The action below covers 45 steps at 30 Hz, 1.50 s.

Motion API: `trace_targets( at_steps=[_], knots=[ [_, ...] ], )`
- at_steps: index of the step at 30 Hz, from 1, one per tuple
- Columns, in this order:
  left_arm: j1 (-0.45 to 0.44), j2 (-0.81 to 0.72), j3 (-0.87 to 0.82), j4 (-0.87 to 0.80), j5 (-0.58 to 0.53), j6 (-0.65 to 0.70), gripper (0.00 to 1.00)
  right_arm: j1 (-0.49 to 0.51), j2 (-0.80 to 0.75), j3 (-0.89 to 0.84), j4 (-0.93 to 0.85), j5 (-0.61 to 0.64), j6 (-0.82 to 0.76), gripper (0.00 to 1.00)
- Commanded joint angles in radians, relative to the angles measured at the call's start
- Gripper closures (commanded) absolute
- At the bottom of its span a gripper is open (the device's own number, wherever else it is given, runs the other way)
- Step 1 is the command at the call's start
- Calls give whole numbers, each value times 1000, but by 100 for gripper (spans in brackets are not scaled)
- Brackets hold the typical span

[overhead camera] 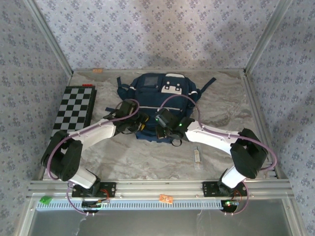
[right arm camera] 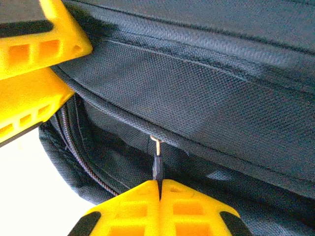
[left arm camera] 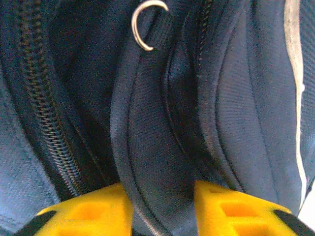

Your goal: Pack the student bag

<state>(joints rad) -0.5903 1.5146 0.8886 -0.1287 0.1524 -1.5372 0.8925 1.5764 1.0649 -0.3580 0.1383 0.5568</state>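
The student bag (overhead camera: 162, 93), navy blue with a white patch, lies flat at the middle back of the table. Both grippers meet at its near edge. My left gripper (left arm camera: 164, 206) has a thick fold of the bag's fabric (left arm camera: 157, 147) filling the gap between its yellow fingers, below a metal ring (left arm camera: 145, 24). In the top view the left gripper (overhead camera: 142, 125) is just left of the right gripper (overhead camera: 156, 129). My right gripper (right arm camera: 159, 184) is shut on a dark zipper pull (right arm camera: 157, 164) that hangs from the bag's seam. The left gripper's fingers (right arm camera: 39, 44) are closing on the fabric edge close by.
A black-and-white chessboard (overhead camera: 74, 110) lies at the left edge of the marble table (overhead camera: 147, 157). A small pale stick-like item (overhead camera: 197, 156) rests near the right arm. Patterned walls and metal posts close in the back and both sides.
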Motion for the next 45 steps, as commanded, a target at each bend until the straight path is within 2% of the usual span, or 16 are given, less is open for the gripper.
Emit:
trace_targets(
  at_steps=[1,3,5,9,12,14,17,18,20,24,25,30,33,38,41,45],
  knots=[
    [-1,15,57,-38,-95,-16,79,-7,25,27,-15,29,-19,100],
    [18,-12,63,-89,-123,17,92,-9,18,27,-53,65,-23,100],
    [51,-49,63,-124,-126,75,100,-14,-5,8,-72,100,-37,100],
    [164,-93,99,-245,-48,263,100,-44,-54,-37,-154,151,-75,100],
    [281,-97,111,-245,52,398,100,-103,-77,-82,-177,182,-119,100],
    [344,-45,177,-256,158,529,100,-116,-80,-87,-158,208,-180,100],
    [377,43,306,-342,186,680,100,-85,-66,-54,-117,152,-219,100],
    [383,61,325,-336,204,701,99,-68,-58,-39,-91,108,-219,100],
    [392,76,357,-342,210,730,82,-28,-38,-3,-52,57,-198,100],
    [395,-15,268,-303,207,668,60,16,5,60,-32,27,-150,100],
    [394,-39,239,-304,205,636,58,10,10,62,-31,23,-147,100],
    [329,-129,70,-206,196,401,55,-81,29,67,21,-118,-136,100],
    [255,-112,63,-181,127,308,54,-81,30,68,28,-109,-148,95],
    [181,-51,52,-123,57,147,55,-87,44,71,34,-117,-144,89],
    [151,-17,51,-61,44,103,57,-83,48,74,37,-110,-145,84],
    [138,19,46,-28,31,36,79,-97,44,81,38,-115,-155,74]
  ],
)
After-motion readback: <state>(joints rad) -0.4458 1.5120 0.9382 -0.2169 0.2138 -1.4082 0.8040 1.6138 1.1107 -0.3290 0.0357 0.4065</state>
